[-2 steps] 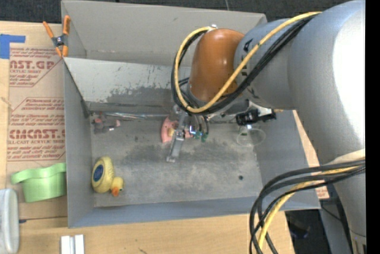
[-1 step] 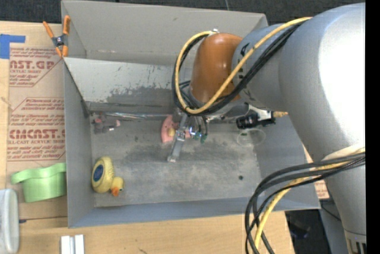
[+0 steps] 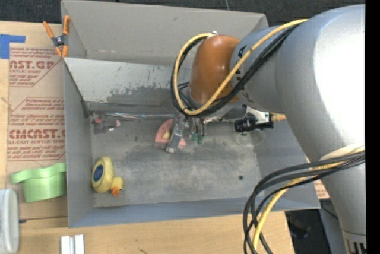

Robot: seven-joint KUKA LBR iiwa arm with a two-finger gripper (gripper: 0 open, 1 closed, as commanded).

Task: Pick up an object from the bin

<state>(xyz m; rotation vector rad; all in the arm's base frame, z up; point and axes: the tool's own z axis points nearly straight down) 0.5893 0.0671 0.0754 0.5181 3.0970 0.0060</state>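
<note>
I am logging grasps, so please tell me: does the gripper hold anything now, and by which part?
It cannot be told. The gripper is low beside a small pink thing near the middle of the bin; a hold is not visible.

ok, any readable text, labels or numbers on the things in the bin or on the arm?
None can be read.
On the yellow duck, front-left corner of the bin: a dark blue round patch, no letters.
On the pink thing by the hand: no print visible.
On the arm's orange cover: no marking.
</note>
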